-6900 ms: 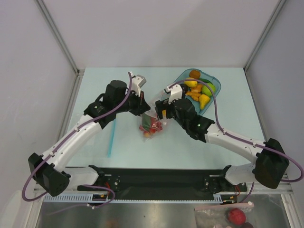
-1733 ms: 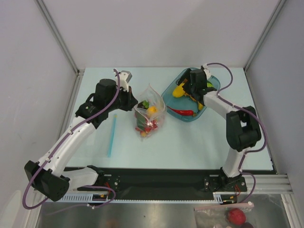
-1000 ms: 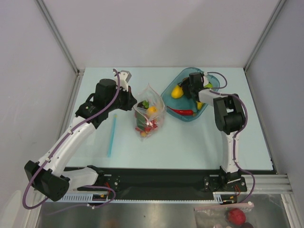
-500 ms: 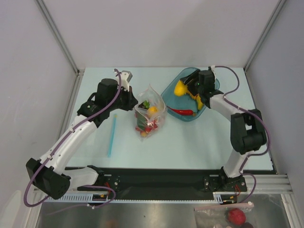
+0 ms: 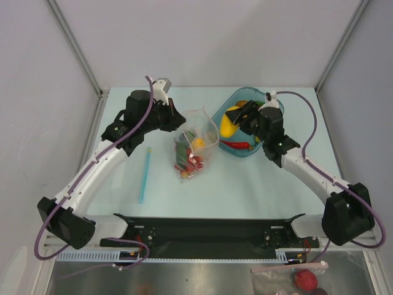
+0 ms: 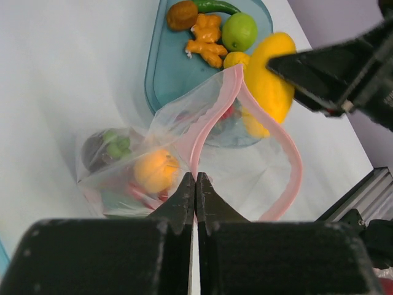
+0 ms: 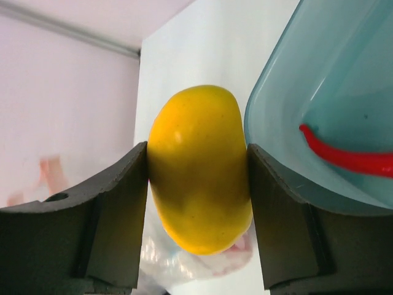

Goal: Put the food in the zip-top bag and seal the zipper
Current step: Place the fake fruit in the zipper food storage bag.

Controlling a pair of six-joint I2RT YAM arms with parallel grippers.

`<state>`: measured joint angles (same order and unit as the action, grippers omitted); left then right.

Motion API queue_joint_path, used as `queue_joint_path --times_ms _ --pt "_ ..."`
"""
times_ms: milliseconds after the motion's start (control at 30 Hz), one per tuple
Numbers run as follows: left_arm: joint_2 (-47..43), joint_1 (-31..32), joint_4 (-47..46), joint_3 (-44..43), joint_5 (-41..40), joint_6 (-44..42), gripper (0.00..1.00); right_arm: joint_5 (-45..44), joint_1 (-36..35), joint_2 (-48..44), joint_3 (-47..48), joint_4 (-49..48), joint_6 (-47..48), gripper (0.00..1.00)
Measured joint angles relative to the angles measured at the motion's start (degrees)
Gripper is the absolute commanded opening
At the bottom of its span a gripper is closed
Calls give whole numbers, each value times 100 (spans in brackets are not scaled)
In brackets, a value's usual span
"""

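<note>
Clamping yellow lemon (image 5: 228, 125) in right jaws just right of zip-top bag (image 5: 195, 144), left jaws pinched on zipper (image 6: 213, 117).

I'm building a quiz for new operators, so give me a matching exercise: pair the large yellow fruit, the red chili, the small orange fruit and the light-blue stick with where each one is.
1. large yellow fruit
2. red chili
3. small orange fruit
4. light-blue stick

A. in the teal tray
B. inside the zip-top bag
C. on the table, left of the bag
D. between the right claw's fingers

Pairs: 1-D, 2-A, 3-B, 4-C.
</note>
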<state>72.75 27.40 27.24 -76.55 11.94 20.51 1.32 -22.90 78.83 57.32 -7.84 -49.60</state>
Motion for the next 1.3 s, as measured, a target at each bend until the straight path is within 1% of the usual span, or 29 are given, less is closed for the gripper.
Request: queue_joint_path --times_ms 133,367,500,600,900,1000,1133,1200,1233,1267,1300 --pt "208 0 -48 0 9 -48 0 -404 -476 -699 -573 -107 402 42" --pt "264 0 -291 299 249 -116 0 -1233 -1067 -1867 -911 -197 1303 38" --pt "243 0 -345 345 431 -131 0 -1631 -1591 -2601 -1137 -570 1862 37" --pt "192 -2 -422 450 601 -129 0 -1720 -1893 -2763 -1220 -933 2188 39" --pt "181 114 -566 509 1128 -131 0 -1849 -2769 -2153 -1296 -1585 3263 39" --pt "181 201 -577 527 1270 -151 0 -1873 -2804 -1840 -1296 -1740 3469 40" --pt "173 227 -629 564 1432 -151 0 -2002 -2780 -1322 -1292 -1847 3628 47" --pt "170 227 -662 577 1488 -151 0 -1996 -2721 -1010 -1285 -1867 3630 48" --pt "170 227 -678 579 1532 -151 0 -1976 -2671 -813 -1255 -1851 3613 51" --pt "170 227 -695 584 1550 -151 0 -1956 -2634 -673 -1222 -1836 3606 56" --pt "170 227 -704 586 1576 -151 0 -1906 -2594 -507 -1174 -1781 3585 67"
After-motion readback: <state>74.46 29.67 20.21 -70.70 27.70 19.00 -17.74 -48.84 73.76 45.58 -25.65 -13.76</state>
